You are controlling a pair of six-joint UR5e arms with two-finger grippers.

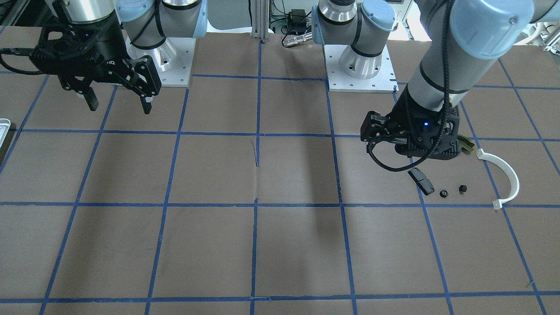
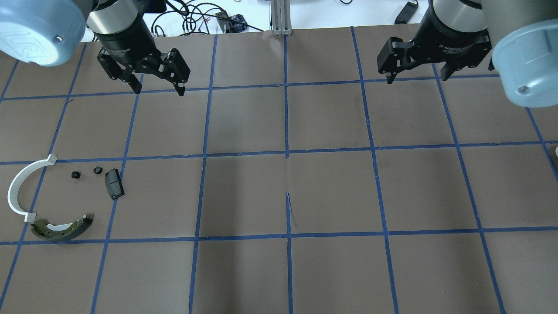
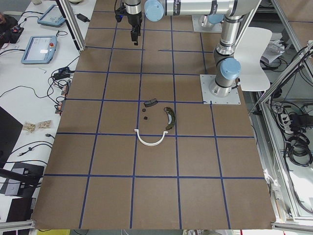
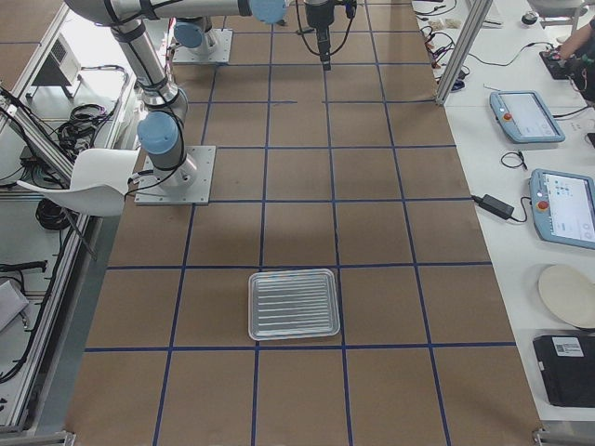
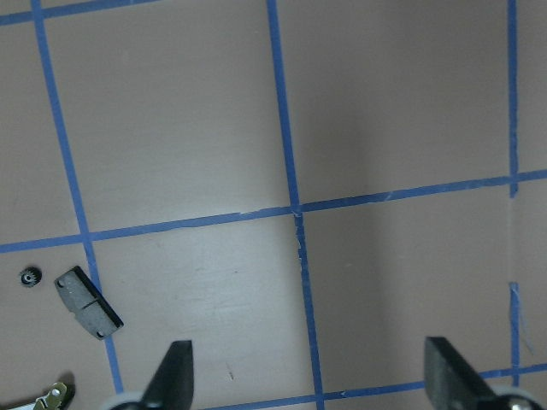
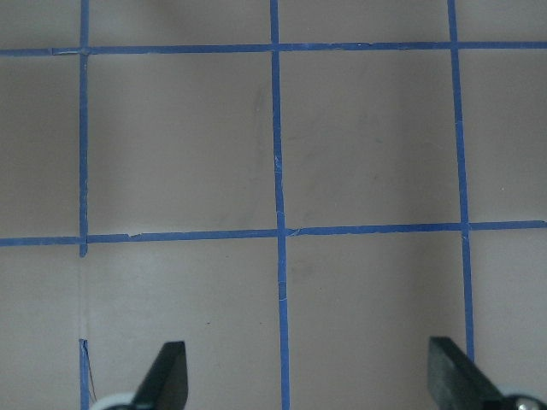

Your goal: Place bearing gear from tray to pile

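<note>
Where the loose pile of parts is gathered at the robot's left end of the brown table (image 2: pixel 331 192) gridded with blue tape, a small black toothed gear (image 2: pixel 76 175) is seen lying flat. A second small black gear (image 2: pixel 96 170) lies just beside it, apart from it. Both are placed between a white plastic half-ring (image 2: pixel 15 192) and a small black oblong block (image 2: pixel 114 183). An olive-metal curved brake shoe (image 2: pixel 61 229) is laid near the half-ring's lower end, on the side nearer the robot. None of these parts is stacked on another.

A shallow silvery metal tray (image 4: pixel 293 304) with rounded corners and a ribbed floor is set flat at the robot's right end of the table, well apart from the pile.

The left gripper (image 2: pixel 159 91) is held raised above the table near the pile, with its fingers (image 5: pixel 175 371) spread wide and nothing clasped between them. The right gripper (image 2: pixel 416 80) is likewise held aloft over bare table on the robot's right, its fingers (image 6: pixel 167 367) parted and nothing gripped.
</note>
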